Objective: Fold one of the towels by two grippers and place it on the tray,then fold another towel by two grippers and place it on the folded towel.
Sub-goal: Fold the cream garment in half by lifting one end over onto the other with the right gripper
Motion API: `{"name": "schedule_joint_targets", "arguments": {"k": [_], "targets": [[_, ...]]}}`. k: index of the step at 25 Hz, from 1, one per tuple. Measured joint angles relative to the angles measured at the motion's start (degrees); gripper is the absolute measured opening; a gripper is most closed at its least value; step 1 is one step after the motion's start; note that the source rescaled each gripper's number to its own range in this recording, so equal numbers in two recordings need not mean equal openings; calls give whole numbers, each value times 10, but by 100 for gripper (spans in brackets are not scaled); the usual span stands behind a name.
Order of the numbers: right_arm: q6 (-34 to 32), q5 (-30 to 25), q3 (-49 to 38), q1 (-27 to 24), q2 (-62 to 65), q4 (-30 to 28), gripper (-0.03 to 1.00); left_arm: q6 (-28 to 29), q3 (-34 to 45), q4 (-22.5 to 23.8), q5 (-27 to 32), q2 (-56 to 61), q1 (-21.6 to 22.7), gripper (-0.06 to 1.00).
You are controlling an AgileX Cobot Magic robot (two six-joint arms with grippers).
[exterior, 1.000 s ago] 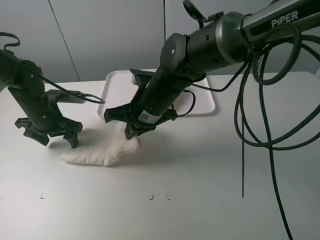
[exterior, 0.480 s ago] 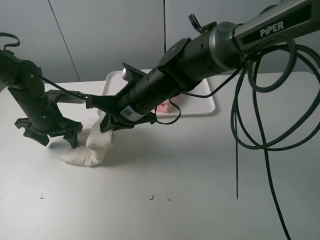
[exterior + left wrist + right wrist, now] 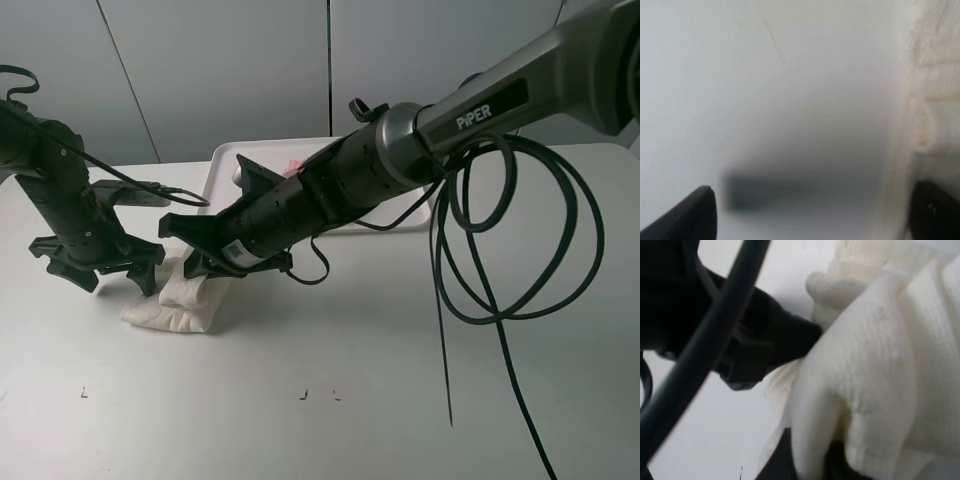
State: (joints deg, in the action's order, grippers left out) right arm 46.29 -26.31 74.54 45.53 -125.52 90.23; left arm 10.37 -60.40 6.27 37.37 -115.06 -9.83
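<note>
The cream-white towel (image 3: 170, 305) lies bunched on the table at the left, in front of the tray (image 3: 224, 168). My right gripper (image 3: 198, 266) reaches across from the right and is shut on a lifted fold of that towel (image 3: 880, 365), which covers its jaws in the right wrist view. My left gripper (image 3: 100, 275) stands open just left of the towel, its fingers low at the table. In the left wrist view the towel's edge (image 3: 935, 75) lies beside one fingertip (image 3: 935, 210), with nothing between the jaws. A sliver of the pink towel (image 3: 296, 165) shows on the tray behind the right arm.
The right arm's black cable (image 3: 470, 290) loops over the table on the right. A grey wall stands behind the table. Small black marks (image 3: 303, 395) lie on the table near the front edge.
My right gripper has carried the towel's right side leftward over the rest, toward the left gripper. The towel is now a narrower heap. The left arm has stayed still.
</note>
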Motion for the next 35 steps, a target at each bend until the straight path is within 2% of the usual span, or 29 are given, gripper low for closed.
{"name": "schedule_joint_targets", "arguments": {"k": [12, 18, 30, 35], "targets": [[7, 45, 0, 19, -2, 13, 4, 0, 0, 0, 0, 0, 0, 100], [7, 29, 18, 23, -38, 37, 4, 0, 0, 0, 0, 0, 0, 100], [1, 25, 43, 30, -54, 29, 4, 0, -3, -6, 6, 1, 0, 100], [-3, 25, 44, 30, -55, 19, 4, 0, -19, -7, 30, 21, 0, 100]]}}
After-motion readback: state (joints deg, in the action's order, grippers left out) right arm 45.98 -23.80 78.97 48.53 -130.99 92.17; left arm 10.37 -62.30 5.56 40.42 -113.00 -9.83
